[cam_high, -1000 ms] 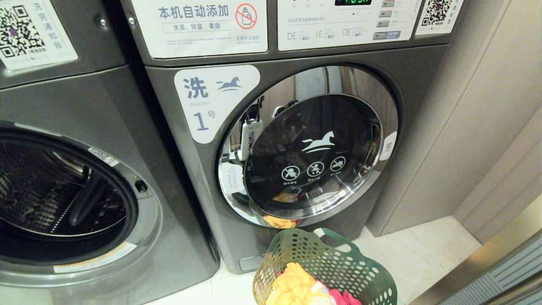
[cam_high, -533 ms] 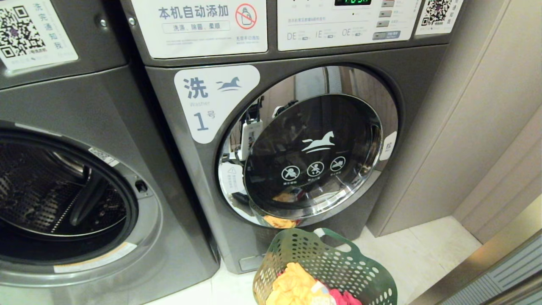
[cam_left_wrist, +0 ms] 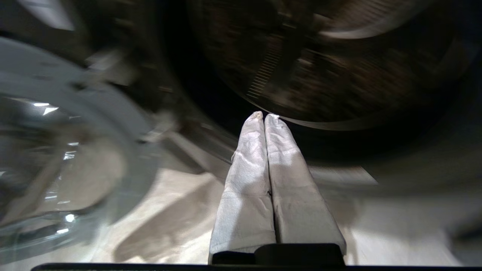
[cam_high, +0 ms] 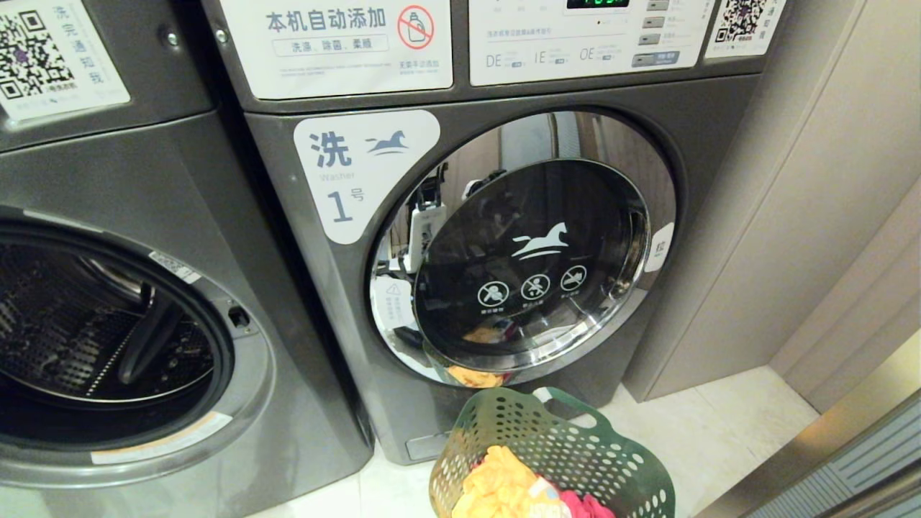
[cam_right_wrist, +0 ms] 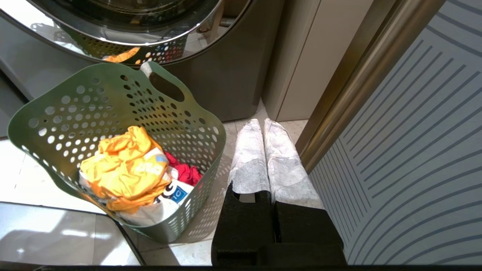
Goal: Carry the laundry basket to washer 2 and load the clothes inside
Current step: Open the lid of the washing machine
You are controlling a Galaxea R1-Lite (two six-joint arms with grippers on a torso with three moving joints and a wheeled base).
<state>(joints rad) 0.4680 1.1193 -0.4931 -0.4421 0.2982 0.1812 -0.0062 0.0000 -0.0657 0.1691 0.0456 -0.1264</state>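
The green laundry basket (cam_high: 575,446) stands on the floor before the washer labelled 1, also in the right wrist view (cam_right_wrist: 94,98). Inside lie the clothes: a yellow garment (cam_right_wrist: 124,169), a white printed shirt (cam_right_wrist: 169,199) and a red one (cam_right_wrist: 184,171). Washer 2 (cam_high: 108,324) is the grey machine on the left, its drum open and its number label out of view. My left gripper (cam_left_wrist: 264,116) is shut and empty, pointing at that drum's lower rim. My right gripper (cam_right_wrist: 263,122) is shut and empty over the floor beside the basket. Neither arm shows in the head view.
Washer 1 (cam_high: 532,252) has its chrome-rimmed door closed right behind the basket. The open glass door (cam_left_wrist: 56,150) hangs beside my left gripper. A beige wall panel (cam_high: 791,216) and a metal-edged striped panel (cam_right_wrist: 414,150) close off the right side.
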